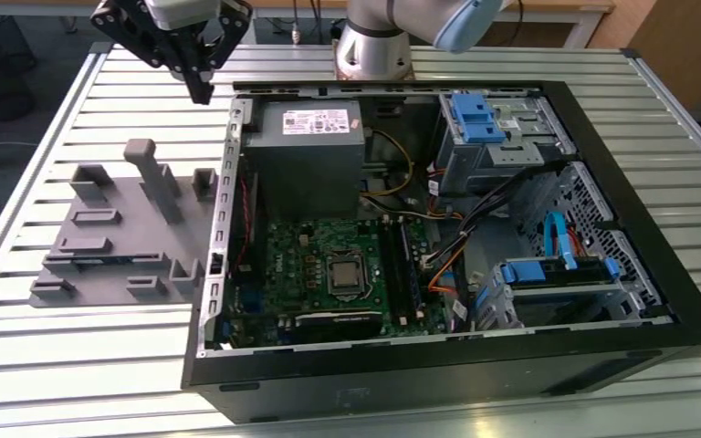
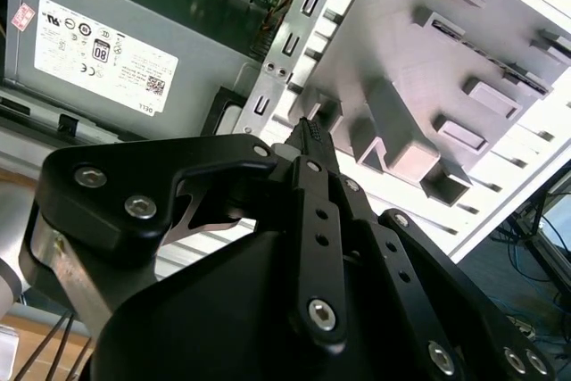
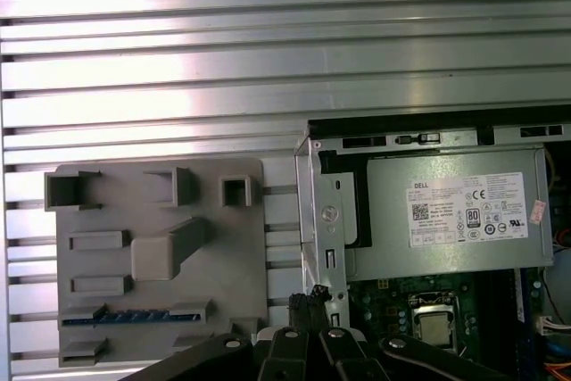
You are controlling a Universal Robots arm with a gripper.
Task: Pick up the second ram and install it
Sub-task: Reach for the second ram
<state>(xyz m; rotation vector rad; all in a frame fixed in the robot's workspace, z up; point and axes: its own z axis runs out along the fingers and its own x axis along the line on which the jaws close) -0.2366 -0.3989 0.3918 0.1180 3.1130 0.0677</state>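
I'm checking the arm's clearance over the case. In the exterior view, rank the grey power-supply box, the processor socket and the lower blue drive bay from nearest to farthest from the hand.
1. grey power-supply box, just to the exterior view's right of the hand.
2. processor socket, mid-motherboard, lower in the view.
3. lower blue drive bay, far toward the exterior view's right.

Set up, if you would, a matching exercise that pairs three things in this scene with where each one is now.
Things:
1. second ram
2. gripper
3. power-supply box

Places:
A. inside the open computer case
B. lying in a slot of the grey fixture on the table
C. in the air over the table, just outside the case's corner

Pairs: 1-B; 2-C; 3-A
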